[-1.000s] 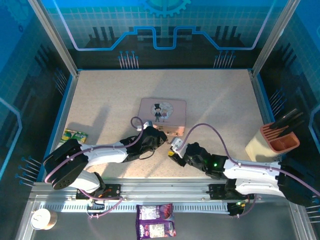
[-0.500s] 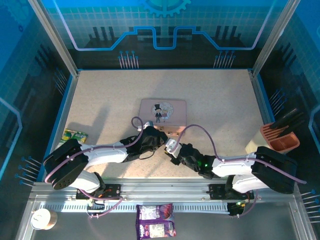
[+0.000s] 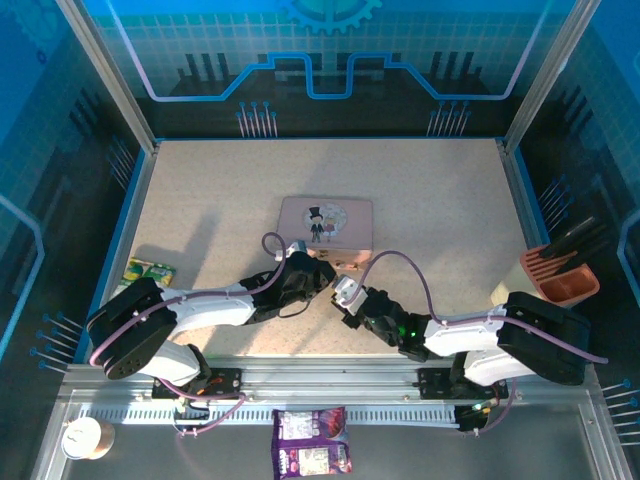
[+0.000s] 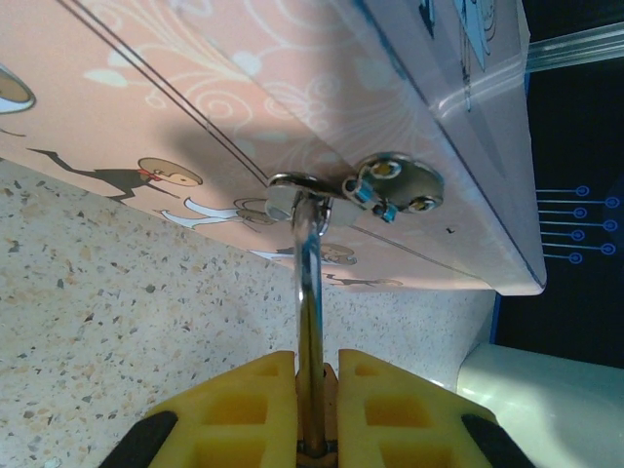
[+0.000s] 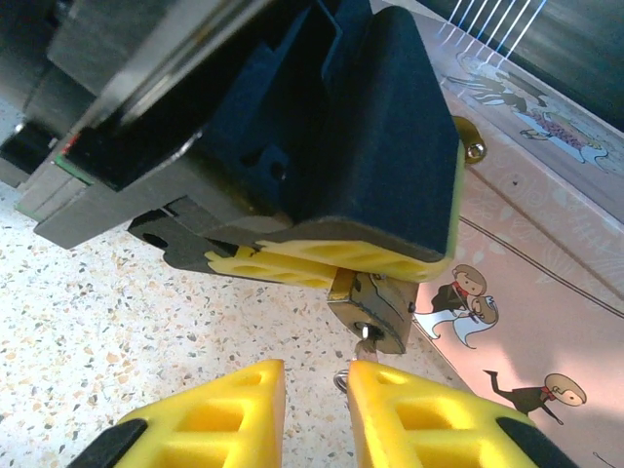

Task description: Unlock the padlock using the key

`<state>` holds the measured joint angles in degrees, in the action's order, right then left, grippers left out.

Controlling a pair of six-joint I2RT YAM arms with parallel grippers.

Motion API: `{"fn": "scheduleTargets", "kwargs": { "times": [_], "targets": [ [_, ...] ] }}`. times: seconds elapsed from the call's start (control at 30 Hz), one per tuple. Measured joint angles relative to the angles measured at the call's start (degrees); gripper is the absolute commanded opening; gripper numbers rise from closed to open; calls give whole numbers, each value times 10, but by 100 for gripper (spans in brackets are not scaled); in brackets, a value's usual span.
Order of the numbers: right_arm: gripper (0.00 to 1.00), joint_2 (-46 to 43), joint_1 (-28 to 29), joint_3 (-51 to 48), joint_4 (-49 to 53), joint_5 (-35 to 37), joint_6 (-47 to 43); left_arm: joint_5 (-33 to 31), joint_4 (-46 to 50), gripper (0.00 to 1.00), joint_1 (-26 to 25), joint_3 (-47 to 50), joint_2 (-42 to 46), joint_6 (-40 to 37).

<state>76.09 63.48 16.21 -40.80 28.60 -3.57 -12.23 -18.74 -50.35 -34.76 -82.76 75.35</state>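
Observation:
The small brass padlock (image 5: 375,307) is clamped between the yellow fingers of my left gripper (image 4: 315,390), which is shut on it. Its silvery shackle (image 4: 308,292) runs up through the hasp (image 4: 390,183) on the front of the pink tin (image 3: 325,222). The thin grey key (image 5: 363,343) sticks out of the keyhole in the padlock's underside, with a small ring hanging from it. My right gripper (image 5: 317,375) sits just below the padlock, its jaws a little apart with an empty gap. The key lies at the inner tip of its right finger (image 5: 390,385). In the top view the two grippers meet in front of the tin.
A beige holder with an orange block (image 3: 555,280) stands at the right edge. A green packet (image 3: 150,270) lies at the left edge. A purple snack pack (image 3: 310,450) and a paper cup (image 3: 82,437) sit on the near rail. Purple cables loop over both arms.
My right arm has folded and slid its gripper left up to the padlock, and its jaws have narrowed. The left arm has held still.

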Motion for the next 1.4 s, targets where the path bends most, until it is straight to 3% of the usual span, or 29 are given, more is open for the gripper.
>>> {"fn": "scheduleTargets", "kwargs": {
  "times": [0.3,1.4],
  "targets": [
    [26,1,3,-2,-14,44,-12,1,2,0,-1,1,0,2],
    [18,28,2,15,2,51,45,1,-9,0,-7,2,0,-5]
  ]
}}
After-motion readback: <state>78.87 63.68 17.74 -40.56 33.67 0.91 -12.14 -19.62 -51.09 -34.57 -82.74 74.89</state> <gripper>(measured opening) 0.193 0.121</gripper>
